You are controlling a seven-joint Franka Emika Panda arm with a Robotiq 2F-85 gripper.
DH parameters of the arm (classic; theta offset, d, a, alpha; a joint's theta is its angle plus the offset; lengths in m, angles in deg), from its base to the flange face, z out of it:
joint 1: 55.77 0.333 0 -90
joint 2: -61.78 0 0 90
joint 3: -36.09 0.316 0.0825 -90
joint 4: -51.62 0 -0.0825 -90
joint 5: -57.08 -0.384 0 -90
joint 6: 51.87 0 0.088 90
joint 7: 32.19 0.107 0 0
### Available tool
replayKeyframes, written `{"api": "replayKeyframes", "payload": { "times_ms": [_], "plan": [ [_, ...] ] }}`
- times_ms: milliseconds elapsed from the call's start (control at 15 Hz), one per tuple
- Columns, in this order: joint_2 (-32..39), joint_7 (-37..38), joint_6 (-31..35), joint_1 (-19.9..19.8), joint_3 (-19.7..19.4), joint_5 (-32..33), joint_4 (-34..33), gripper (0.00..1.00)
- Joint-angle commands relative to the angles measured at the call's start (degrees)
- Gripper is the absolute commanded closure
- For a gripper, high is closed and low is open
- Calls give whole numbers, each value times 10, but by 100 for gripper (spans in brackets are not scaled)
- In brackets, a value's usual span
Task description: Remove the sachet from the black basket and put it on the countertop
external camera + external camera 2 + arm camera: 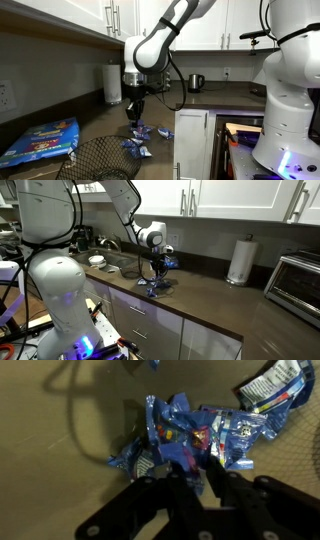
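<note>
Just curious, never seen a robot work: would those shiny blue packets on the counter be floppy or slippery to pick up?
Probably floppy: the sachets look crumpled and creased, so one would likely bend rather than hold shape. Their glossy film suggests they may slip between the jaws. Likely light: they are small, thin packets heaped on the countertop.

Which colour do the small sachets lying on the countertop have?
The sachets are shiny blue with white patches; the wrist view shows this best.
</note>
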Motion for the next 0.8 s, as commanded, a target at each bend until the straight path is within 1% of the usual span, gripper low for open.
{"api": "replayKeyframes", "payload": {
  "times_ms": [0, 200, 333, 400, 533, 733],
  "plan": [
    [-15, 5, -10, -2, 13, -5, 9, 37],
    [-37, 10, -26, 8, 24, -1, 21, 17],
    [-54, 23, -37, 17, 30, 11, 29, 5],
    [-63, 31, -45, 23, 33, 17, 33, 1],
    [-84, 54, -65, 34, 37, 35, 43, 0],
    [-109, 70, -116, 40, 45, 51, 29, 0]
  ]
}}
